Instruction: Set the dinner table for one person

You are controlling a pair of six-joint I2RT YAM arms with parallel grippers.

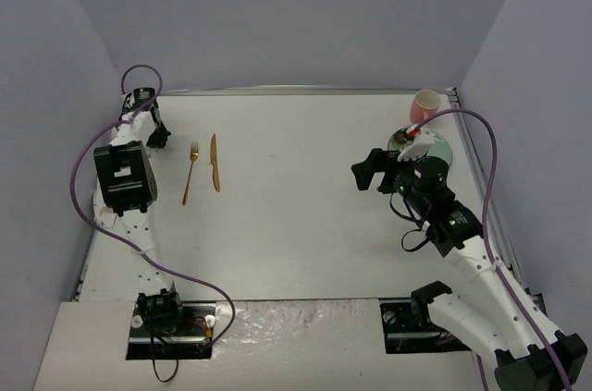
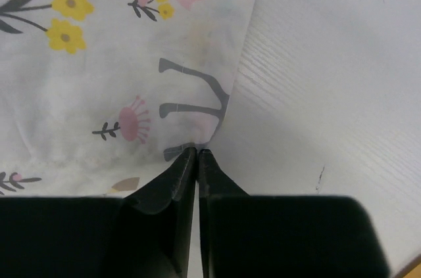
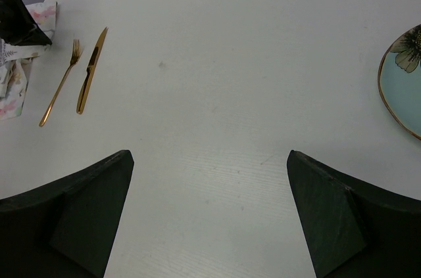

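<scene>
My left pincer (image 2: 197, 152) is clamped shut on the placemat (image 2: 99, 94) edge, at ten o'clock on the dinner table (image 1: 296, 225). My right pincer (image 3: 209, 156) hangs apart. I should pull low and slow so the thin cloth doesn't slip free.

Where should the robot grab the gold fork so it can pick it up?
Probably the fork by its thin handle end, straight down from above. It lies flat on the dinner table, so only its narrow sides offer a pinch, and that end sits farthest from the knife.
</scene>
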